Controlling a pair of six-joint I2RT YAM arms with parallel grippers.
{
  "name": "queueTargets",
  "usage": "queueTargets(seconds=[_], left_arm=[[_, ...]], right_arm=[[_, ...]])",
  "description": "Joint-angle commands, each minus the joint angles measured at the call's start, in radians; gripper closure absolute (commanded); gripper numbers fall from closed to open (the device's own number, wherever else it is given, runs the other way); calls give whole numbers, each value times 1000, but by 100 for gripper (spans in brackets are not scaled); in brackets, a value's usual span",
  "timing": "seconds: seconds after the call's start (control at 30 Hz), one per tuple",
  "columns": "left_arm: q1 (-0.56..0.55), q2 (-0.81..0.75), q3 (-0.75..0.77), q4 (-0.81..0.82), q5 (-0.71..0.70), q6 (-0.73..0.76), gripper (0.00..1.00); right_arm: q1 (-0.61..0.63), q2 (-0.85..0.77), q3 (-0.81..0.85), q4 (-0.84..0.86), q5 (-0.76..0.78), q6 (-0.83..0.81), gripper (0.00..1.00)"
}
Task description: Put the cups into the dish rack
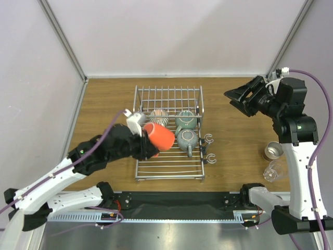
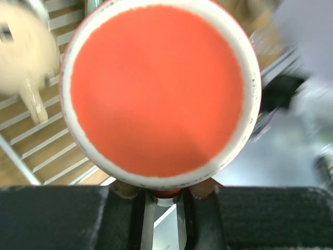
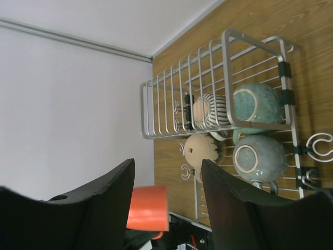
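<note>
Red-orange cup, clamped by its handle in the left gripper, hangs tilted over the dish rack mid-placement, and next needs lowering onto free slats beside the beige cup, while the right gripper hovers spread, empty.

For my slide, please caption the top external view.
Left gripper holds red-orange cup at dish rack; right gripper open.
</note>
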Motion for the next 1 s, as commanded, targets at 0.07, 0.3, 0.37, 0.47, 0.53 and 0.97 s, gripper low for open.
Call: queueTargets(seconds=[0.07,0.3,0.37,0.47,0.53,0.97], left_arm=[[-104,37,-95,18,-146,64,100],[-135,167,-203,129,-319,166,100],[-135,213,-211,166,-313,189,100],[-135,275,-237,228,-293,189,100],[-135,307,-235,257,-299,195,100],[-109,502,-90,196,-370,216,100]], right_arm=[[-30,14,34,-53,-62,-56,40],[-41,9,17,-74,-60,-78,41],[-49,8,22,-80,-64,-84,41],[-63,3,29,-91,-64,-95,41],[-70,0,28,-99,-73,-99,41],[-158,-18,20,-148,-122,-141,41]])
